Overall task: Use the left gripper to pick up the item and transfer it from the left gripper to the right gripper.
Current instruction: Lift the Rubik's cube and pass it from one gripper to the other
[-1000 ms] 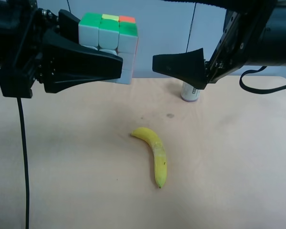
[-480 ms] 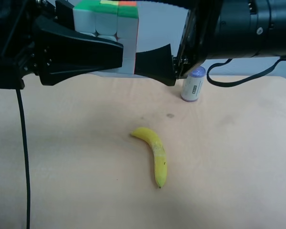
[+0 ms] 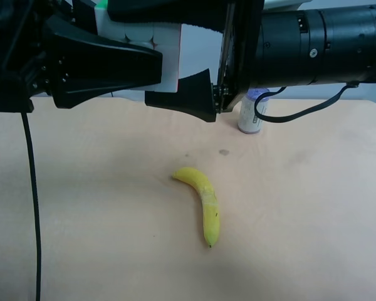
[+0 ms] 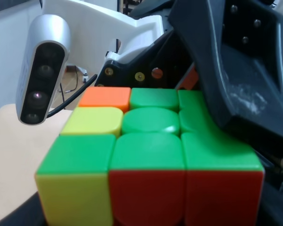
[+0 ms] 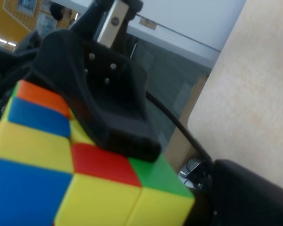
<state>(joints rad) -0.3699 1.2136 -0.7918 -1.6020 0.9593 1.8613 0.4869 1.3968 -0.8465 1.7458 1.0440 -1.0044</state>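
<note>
The item [image 3: 141, 36], a small puzzle cube, hangs high above the table with my left gripper [image 3: 153, 51] shut on it, at the exterior high view's left. My right gripper [image 3: 128, 55] reaches in from that view's right and is open, one finger over the cube and the other under it. Up close in the left wrist view the cube [image 4: 146, 155] shows green, orange and red faces, with a right finger [image 4: 240, 70] beside it. The cube [image 5: 61, 169] is at the lower left of the right wrist view, with a left finger [image 5: 101, 103] pressed on it.
A yellow banana [image 3: 203, 204] lies mid-table on the tan tabletop [image 3: 301, 207]. A white can with a purple lid [image 3: 252, 116] stands at the back, under the right arm. A thin black cable [image 3: 32, 207] hangs down from the left arm.
The right gripper has slid in from the exterior high view's right, and its open fingers now straddle the cube. The left gripper has kept the cube, raising it slightly.
</note>
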